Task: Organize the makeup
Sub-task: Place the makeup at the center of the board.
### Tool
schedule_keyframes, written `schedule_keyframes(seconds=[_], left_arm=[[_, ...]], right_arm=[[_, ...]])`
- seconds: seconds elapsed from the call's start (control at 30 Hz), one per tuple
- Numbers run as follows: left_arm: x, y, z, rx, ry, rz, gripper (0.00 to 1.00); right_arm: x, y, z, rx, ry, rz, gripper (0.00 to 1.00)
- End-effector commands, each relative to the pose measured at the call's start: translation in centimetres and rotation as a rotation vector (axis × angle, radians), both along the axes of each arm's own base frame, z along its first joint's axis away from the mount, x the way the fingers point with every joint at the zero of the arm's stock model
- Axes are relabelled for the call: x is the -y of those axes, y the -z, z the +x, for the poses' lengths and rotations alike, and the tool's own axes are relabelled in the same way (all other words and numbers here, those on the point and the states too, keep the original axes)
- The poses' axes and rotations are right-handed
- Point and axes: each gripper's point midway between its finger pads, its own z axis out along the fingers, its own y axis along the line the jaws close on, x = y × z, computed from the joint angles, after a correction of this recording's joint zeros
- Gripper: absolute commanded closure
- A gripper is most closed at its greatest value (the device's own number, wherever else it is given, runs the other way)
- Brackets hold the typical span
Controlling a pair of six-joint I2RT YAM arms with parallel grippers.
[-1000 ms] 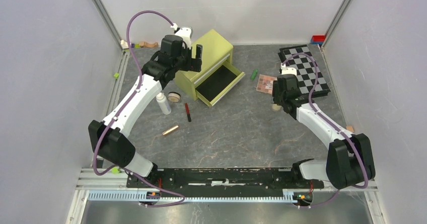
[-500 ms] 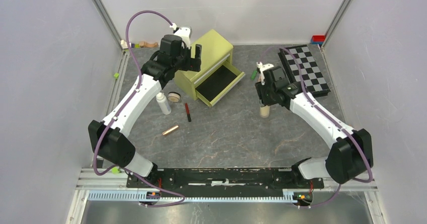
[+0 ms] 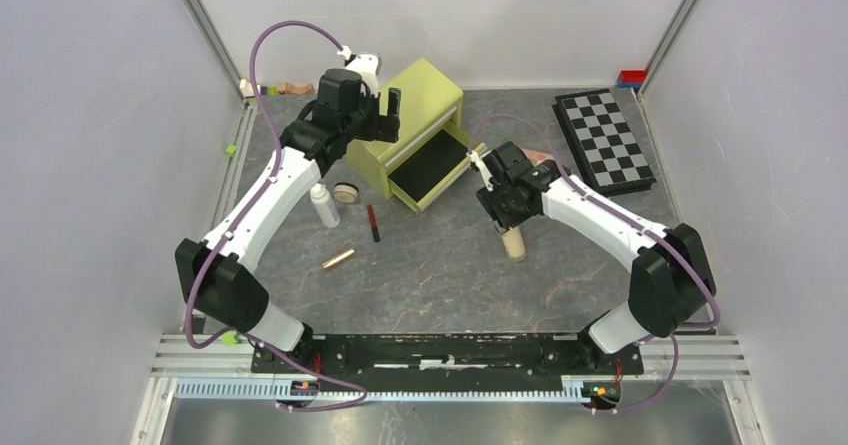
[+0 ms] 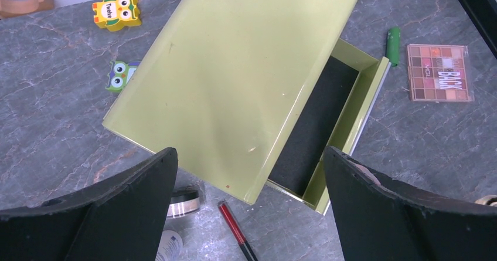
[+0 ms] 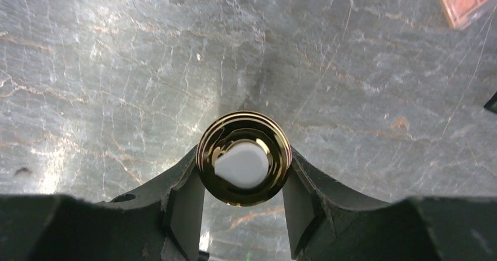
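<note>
Our right gripper [image 3: 507, 225] was half closed around a tan gold-rimmed tube [image 5: 244, 158], just short of the open drawer [image 4: 313, 126], which showed nothing inside. Rose-gold tube [image 3: 338, 259], red-black pencil [image 3: 373, 222], white bottle [image 3: 323, 205] and round compact [image 3: 346, 193] lay loose on the table [image 3: 450, 285]; farther back our left gripper [image 4: 249, 152] gaped empty above the green box [image 4: 234, 67], palette [image 4: 440, 72] and green stick [image 4: 393, 38] beyond. We judged nearly all remained.
</note>
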Motion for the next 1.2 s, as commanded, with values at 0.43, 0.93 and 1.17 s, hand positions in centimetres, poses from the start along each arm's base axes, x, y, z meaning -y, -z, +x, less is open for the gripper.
schedule_keyframes(seconds=[0.43, 0.93, 1.17], left_arm=[[-0.6, -2.6, -0.1, 0.06, 0.022, -0.012, 0.0], [-0.8, -2.6, 0.0, 0.057, 0.027, -0.018, 0.01], [-0.9, -2.5, 0.1, 0.051, 0.026, -0.026, 0.01]], right_arm=[[-2.9, 5.5, 0.7, 0.183, 0.053, 0.115, 0.71], [-2.0, 6.6, -0.6, 0.153, 0.088, 0.042, 0.13], [-2.1, 4.7, -0.4, 0.193, 0.144, 0.098, 0.12]])
